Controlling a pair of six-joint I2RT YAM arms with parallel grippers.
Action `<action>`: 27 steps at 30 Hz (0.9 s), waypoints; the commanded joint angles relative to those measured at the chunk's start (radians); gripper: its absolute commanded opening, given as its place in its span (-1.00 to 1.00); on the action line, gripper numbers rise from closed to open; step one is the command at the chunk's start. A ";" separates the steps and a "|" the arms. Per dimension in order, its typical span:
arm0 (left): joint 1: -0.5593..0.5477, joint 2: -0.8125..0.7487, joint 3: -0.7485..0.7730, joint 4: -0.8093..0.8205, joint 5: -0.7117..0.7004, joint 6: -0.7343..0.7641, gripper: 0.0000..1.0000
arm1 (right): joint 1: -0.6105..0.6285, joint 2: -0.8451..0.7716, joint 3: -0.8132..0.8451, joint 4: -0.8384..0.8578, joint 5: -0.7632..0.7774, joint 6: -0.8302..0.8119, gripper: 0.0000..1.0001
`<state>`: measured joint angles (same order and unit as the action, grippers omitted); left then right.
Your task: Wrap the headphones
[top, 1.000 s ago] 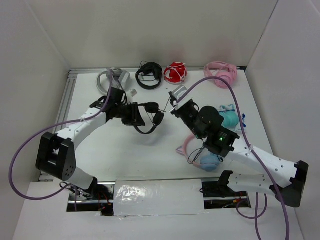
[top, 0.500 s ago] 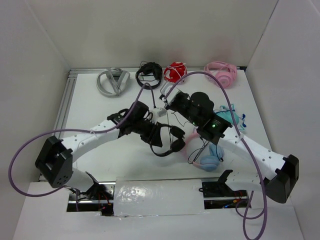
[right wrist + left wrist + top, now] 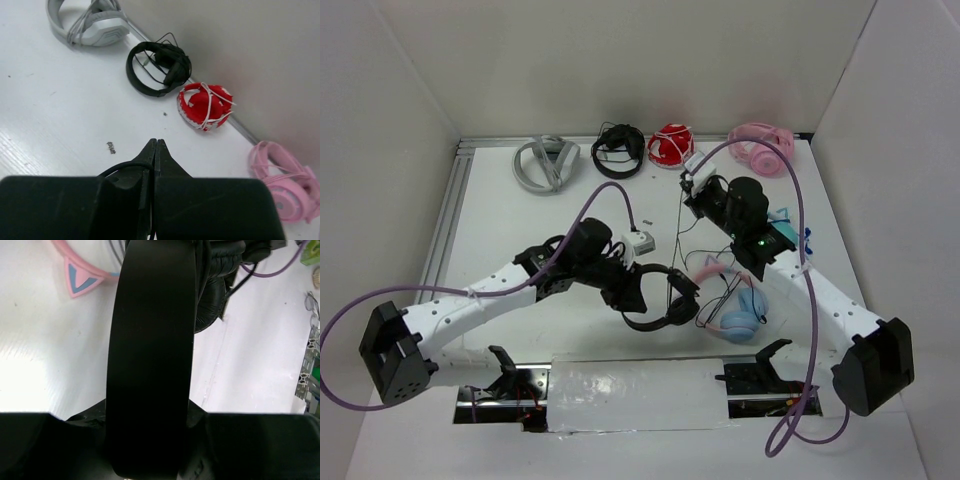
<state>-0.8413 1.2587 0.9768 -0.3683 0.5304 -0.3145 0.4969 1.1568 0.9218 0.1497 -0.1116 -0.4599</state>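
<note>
Over the last second the left gripper has carried the black over-ear headphones from the middle of the white table toward its near edge and to the right. The right gripper has swung back toward the far wall.

The left gripper's fingers are clamped across the black headband, which fills the middle of the left wrist view. 1 padded round ear cup shows beyond it. From above, the headphones sit near the front centre of the table, band toward the left. They are just left of the pink cat-ear headset with blue cups, whose pink band and blue-lined ear also show in the left wrist view. Whether the headphones rest on the surface or hang just over it cannot be told.

The right gripper's 2 fingers are pressed together with the thin black cord pinched between them. In the top view that cord runs as a fairly straight line from the right gripper toward the near edge, down to the headphones.

4 other headsets lie in a row along the far edge:
- a grey-and-white headset
- a chunkier black pair
- a red pair bound with white cord
- a pale pink pair

A teal object lies partly under the right arm.
</note>
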 commanded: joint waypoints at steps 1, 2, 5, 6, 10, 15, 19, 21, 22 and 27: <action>-0.024 -0.076 0.025 0.054 0.072 0.046 -1.00 | -0.026 -0.011 -0.020 0.126 -0.079 0.101 -1.00; -0.024 -0.087 0.036 0.057 0.083 0.054 -1.00 | -0.032 -0.008 -0.038 0.148 -0.111 0.112 -1.00; -0.024 -0.119 0.078 0.060 0.129 0.064 -1.00 | -0.038 0.009 -0.072 0.185 -0.210 0.162 -1.00; -0.024 -0.130 0.095 0.063 0.141 0.066 -1.00 | -0.038 0.017 -0.075 0.195 -0.233 0.193 -1.00; -0.024 -0.140 0.218 0.060 0.226 0.086 -1.00 | -0.035 0.066 -0.109 0.281 -0.318 0.257 -1.00; -0.024 -0.156 0.328 0.048 0.296 0.084 -1.00 | -0.031 0.139 -0.121 0.344 -0.390 0.331 -1.00; -0.022 -0.127 0.504 -0.018 0.215 0.077 -1.00 | -0.015 0.185 -0.133 0.425 -0.517 0.391 -0.92; -0.024 -0.085 0.580 -0.053 0.166 0.074 -1.00 | 0.021 0.224 -0.121 0.436 -0.580 0.394 -0.85; -0.022 -0.070 0.656 -0.087 0.152 0.075 -1.00 | 0.038 0.239 -0.112 0.415 -0.580 0.389 -0.85; -0.012 0.022 0.879 -0.152 0.105 0.068 -1.00 | 0.124 0.322 -0.083 0.439 -0.554 0.386 -0.81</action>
<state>-0.8581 1.2541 1.7332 -0.5224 0.6449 -0.2611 0.5835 1.4517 0.8078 0.5304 -0.6388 -0.0933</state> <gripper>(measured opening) 0.389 0.093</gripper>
